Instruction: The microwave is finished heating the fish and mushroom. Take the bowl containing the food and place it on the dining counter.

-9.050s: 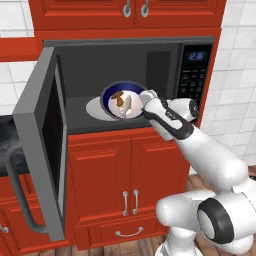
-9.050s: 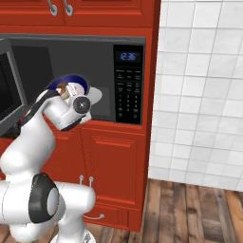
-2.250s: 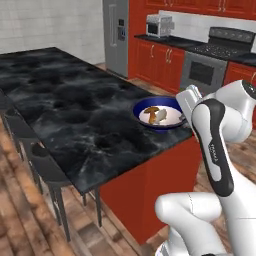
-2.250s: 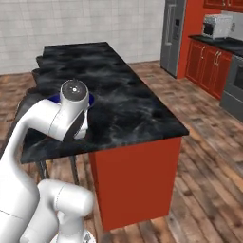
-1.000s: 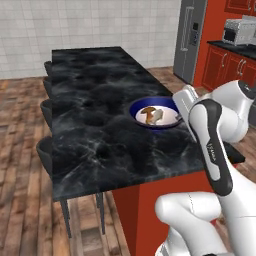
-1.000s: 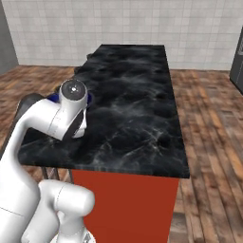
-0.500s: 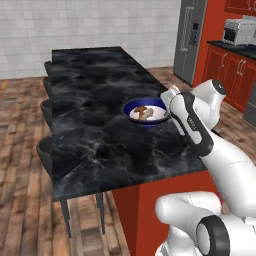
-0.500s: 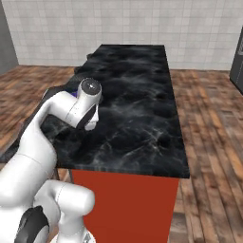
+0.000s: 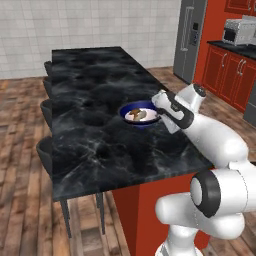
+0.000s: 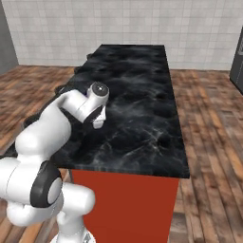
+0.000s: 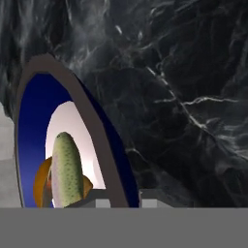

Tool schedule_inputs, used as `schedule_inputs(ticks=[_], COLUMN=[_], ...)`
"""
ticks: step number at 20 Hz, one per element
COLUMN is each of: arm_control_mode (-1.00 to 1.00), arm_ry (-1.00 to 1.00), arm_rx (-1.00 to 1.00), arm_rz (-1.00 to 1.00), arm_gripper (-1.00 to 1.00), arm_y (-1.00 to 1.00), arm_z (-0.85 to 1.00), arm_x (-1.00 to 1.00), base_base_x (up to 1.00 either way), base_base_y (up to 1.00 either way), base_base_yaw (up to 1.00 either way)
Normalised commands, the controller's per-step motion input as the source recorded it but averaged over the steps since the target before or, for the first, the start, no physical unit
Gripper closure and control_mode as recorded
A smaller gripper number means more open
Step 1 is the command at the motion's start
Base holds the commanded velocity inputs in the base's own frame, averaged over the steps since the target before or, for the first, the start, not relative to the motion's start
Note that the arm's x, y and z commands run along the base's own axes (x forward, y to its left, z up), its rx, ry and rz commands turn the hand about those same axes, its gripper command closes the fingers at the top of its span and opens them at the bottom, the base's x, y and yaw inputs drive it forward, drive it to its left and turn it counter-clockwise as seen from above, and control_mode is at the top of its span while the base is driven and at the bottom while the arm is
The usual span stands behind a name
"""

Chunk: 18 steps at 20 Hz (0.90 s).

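The gripper is clamped narrowly on the near rim of the bowl, which sits over the dining counter near its right edge. The fish and mushroom lie inside the bowl, just beyond the fingertips.

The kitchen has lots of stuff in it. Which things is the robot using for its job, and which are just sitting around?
For the job:
bowl
fish and mushroom in it
dining counter
end effector, shut on the bowl's rim

Just around:
stools
fridge
toaster oven
red cabinets
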Motion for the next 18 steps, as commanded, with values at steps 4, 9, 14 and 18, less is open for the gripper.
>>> schedule_inputs(ticks=[4,9,14,18], arm_control_mode=[-1.00,-1.00,-1.00,-1.00], arm_ry=[0.00,0.00,0.00,0.00], arm_rx=[-0.09,-0.11,-0.07,-0.06], arm_rz=[0.02,0.03,0.00,0.00], arm_gripper=[1.00,1.00,1.00,1.00], arm_y=[0.13,0.10,0.10,0.05], arm_z=[-0.71,-0.64,-0.46,-0.48], arm_x=[0.60,0.58,0.57,0.43], base_base_x=[0.00,0.00,0.00,0.00], base_base_y=[0.00,0.00,0.00,0.00], base_base_yaw=[0.00,0.00,0.00,0.00])
